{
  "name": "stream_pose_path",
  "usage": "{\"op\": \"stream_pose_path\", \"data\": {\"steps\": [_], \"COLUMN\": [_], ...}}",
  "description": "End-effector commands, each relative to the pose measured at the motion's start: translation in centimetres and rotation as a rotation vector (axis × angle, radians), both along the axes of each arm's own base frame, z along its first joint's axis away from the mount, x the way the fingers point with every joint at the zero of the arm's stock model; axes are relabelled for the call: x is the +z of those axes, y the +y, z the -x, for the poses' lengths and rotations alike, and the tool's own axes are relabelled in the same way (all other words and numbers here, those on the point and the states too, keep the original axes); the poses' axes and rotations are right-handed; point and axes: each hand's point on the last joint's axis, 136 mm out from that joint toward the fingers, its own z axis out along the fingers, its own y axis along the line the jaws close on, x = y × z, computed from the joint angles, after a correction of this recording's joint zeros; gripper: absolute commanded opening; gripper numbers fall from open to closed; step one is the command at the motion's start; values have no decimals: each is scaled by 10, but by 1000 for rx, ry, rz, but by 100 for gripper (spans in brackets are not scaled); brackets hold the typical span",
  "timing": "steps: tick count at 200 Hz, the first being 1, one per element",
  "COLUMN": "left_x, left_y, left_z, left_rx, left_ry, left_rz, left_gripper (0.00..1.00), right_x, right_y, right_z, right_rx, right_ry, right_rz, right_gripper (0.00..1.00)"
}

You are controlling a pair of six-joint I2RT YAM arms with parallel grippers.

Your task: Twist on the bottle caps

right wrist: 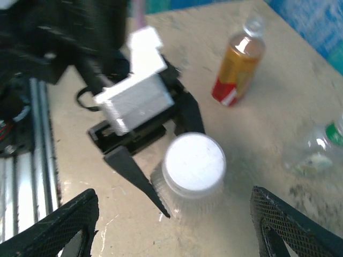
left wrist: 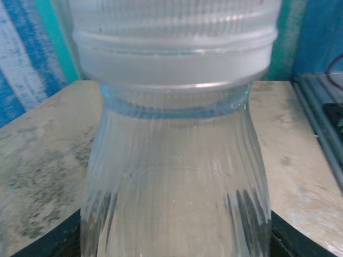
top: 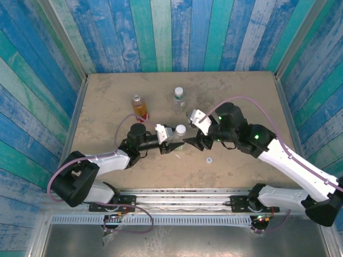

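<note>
Far to the left on the sandy surface point(top: 107, 96) I see the orange bottle point(top: 140, 107). It stands up straight. It has orange drink inside and a red band low down. I cannot tell if it has a cap on

Next is my left claw point(top: 174, 141). It is clamped on the clear bottle point(left wrist: 177, 176), with a black finger point(right wrist: 136, 179) on each side of it. This bottle is held up in the air over the middle of the surface. It is see-through, with thin lines running up and down its sides and a pale blue ring at its neck. A white cap point(right wrist: 194, 159) sits on top of it. The cap is round and flat on top, with little ridges round its edge. I cannot tell how tight it is

Further back stands the green-label bottle point(top: 179, 99). It is clear too. It is near the orange bottle and well apart from both claws

Then comes my right claw point(right wrist: 174, 211). Its two fingers point(right wrist: 59, 230) are wide apart and hold nothing. From its own camera, the capped bottle sits between them and they do not touch it

Last on the right, a small white ring point(top: 209, 159) lies flat on the surface near the right claw. It is too small for me to say if it is a cap
</note>
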Motion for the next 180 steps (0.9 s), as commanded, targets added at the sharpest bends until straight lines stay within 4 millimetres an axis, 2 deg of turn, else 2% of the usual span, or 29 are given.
{"op": "stream_pose_path", "data": {"steps": [1, 20, 79, 83, 117, 145, 180], "left_x": [11, 13, 8, 16, 18, 20, 21], "left_y": [0, 1, 1, 2, 3, 3, 3], "left_z": [27, 33, 39, 41, 43, 41, 33], "left_rx": [-127, -155, -190, -191, -193, -188, -144], "left_ry": [-71, -83, -72, -94, -97, -89, -79], "left_rz": [4, 3, -18, -8, -7, -9, -10], "left_gripper": [59, 59, 59, 59, 59, 58, 56], "right_x": [6, 5, -14, -15, -24, -29, -25], "right_y": [9, 12, 27, 28, 29, 28, 30], "right_z": [26, 32, 16, 14, 12, 12, 11], "right_rx": [256, 323, 337, 333, 328, 330, 307], "right_ry": [-113, -95, 0, 2, 19, 28, 47], "right_rz": [-1, 4, 43, 45, 65, 71, 52], "right_gripper": [77, 74, 60, 59, 49, 41, 34]}}
